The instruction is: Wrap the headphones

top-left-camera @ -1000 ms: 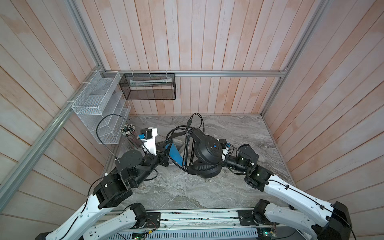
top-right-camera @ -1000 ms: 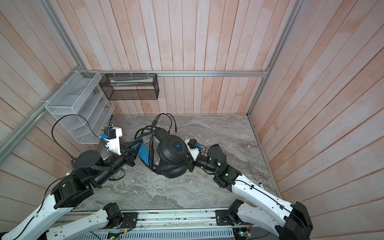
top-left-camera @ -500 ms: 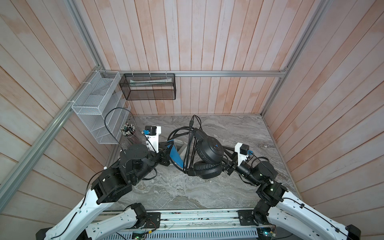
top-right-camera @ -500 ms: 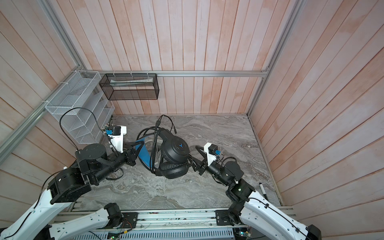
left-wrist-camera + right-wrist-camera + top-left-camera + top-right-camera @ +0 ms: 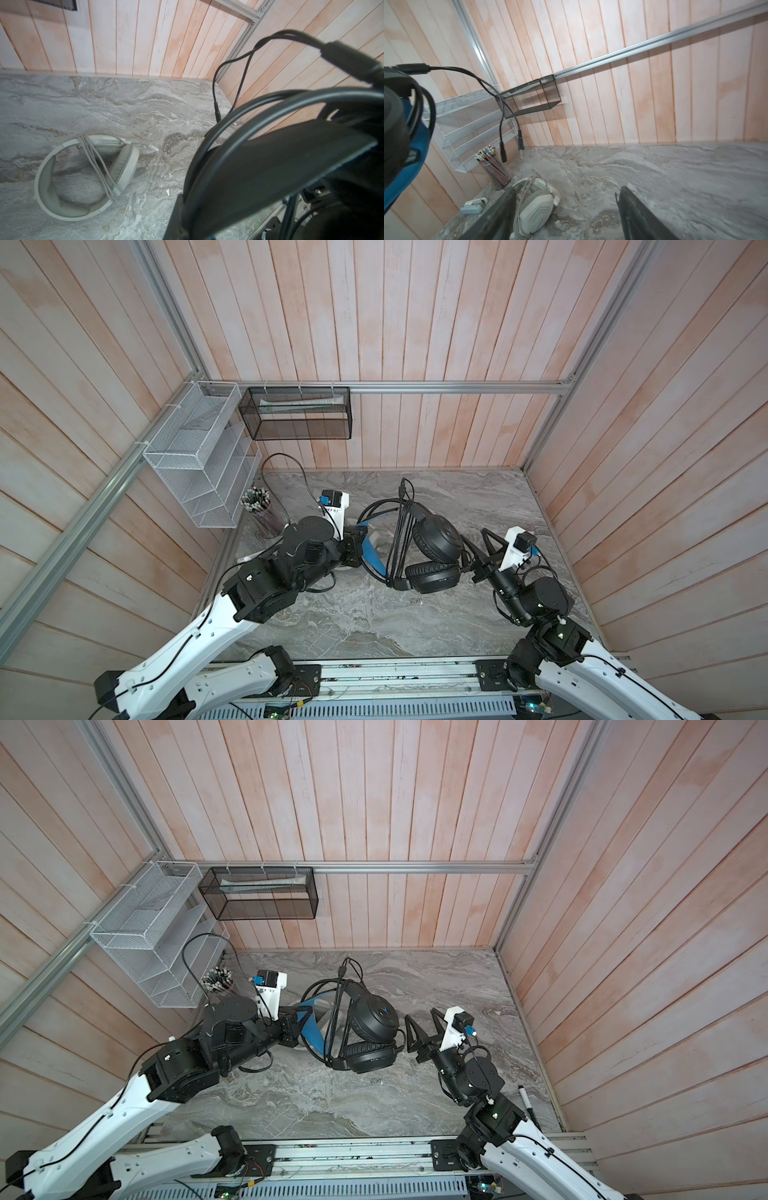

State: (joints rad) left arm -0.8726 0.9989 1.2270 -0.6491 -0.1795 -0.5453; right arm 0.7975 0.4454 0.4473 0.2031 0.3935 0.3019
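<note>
— Where do we find the black headphones (image 5: 436,541)?

— Over the middle of the tabletop (image 5: 374,622), and they look lifted clear of it. Our left gripper (image 5: 360,548) is pressed tight on the blue-lined headband (image 5: 369,556), with the ear cups on the side toward the right edge.

— And the black cable (image 5: 398,539)?

— We see it looped several times across the band, between the headband and the ear cups. In the right wrist view its two plug ends (image 5: 503,153) dangle above the marble.

— What of our right gripper (image 5: 422,1023)?

— Its jaws are spread wide with nothing between them. It sits just beside the lower ear cup, toward the right edge. We cannot tell whether a fingertip brushes the cable there.

— The white headphones (image 5: 83,176)?

— They lie flat on the tabletop between the middle and the left edge, with the white cable (image 5: 97,166) wound across the band. In both top views our left arm hides most of them.

— Anything else?

— We see a pencil cup (image 5: 258,510) in the back left corner and, in a top view, a marker (image 5: 525,1106) along the right edge near the front.
</note>
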